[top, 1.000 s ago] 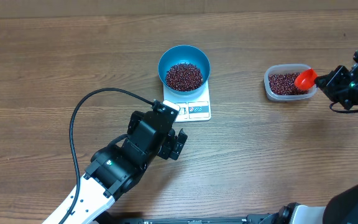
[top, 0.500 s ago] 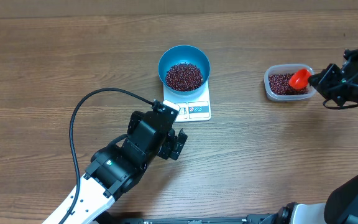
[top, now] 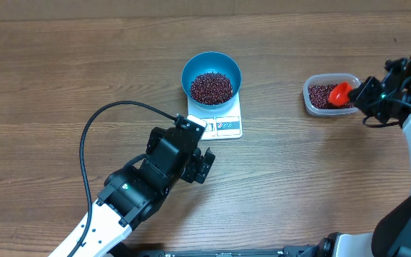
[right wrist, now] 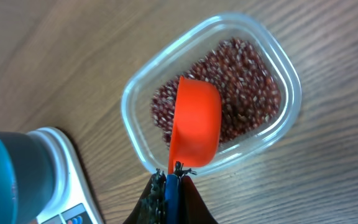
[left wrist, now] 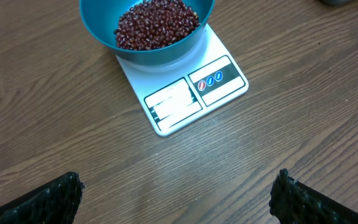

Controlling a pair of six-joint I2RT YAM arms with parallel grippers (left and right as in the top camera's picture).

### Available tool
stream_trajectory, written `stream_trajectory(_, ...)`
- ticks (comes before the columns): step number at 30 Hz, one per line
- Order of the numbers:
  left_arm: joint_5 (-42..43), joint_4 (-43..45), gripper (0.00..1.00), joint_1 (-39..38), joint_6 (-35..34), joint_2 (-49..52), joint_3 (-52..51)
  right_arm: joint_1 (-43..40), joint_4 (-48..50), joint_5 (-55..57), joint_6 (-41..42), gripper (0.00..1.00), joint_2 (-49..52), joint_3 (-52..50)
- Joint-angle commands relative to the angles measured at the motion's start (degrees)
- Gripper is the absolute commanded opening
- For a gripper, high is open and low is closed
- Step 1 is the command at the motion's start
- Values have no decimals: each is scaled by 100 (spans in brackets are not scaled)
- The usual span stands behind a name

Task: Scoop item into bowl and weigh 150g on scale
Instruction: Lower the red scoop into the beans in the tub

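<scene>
Beans heap in the bowl on the scale, more in the tub under the scoop the right gripper pinches, left gripper gaping wide; a heaped scoop could overshoot the weight.

A wooden table fills almost all of the overhead view. It is mid-brown, with fine grain lines running left to right and a few darker streaks. The surface is matt and evenly lit, and shadows on it are soft and short. Along the far edge at the left a thin paler strip shows, too narrow to identify.
</scene>
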Motion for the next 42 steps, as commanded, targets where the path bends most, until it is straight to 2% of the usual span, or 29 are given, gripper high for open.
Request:
stream_trajectory(1, 26, 7, 99, 2, 66, 39, -26, 2, 175, 59, 339, 4, 0, -295)
stream_trajectory(10, 26, 7, 99, 2, 66, 39, -26, 2, 592, 28, 343, 4, 2, -798)
stream_trajectory(14, 26, 7, 99, 2, 66, 39, -26, 2, 640, 31, 341, 20, 2, -846)
stream_trajectory(18, 26, 7, 100, 2, 66, 39, -26, 2, 643, 28, 341, 46, 2, -846)
stream_trajectory(31, 26, 7, 99, 2, 66, 39, -26, 2, 638, 31, 339, 68, 2, -846)
stream_trajectory(42, 26, 7, 100, 2, 66, 39, -26, 2, 481, 328, 291, 70, 2, -846)
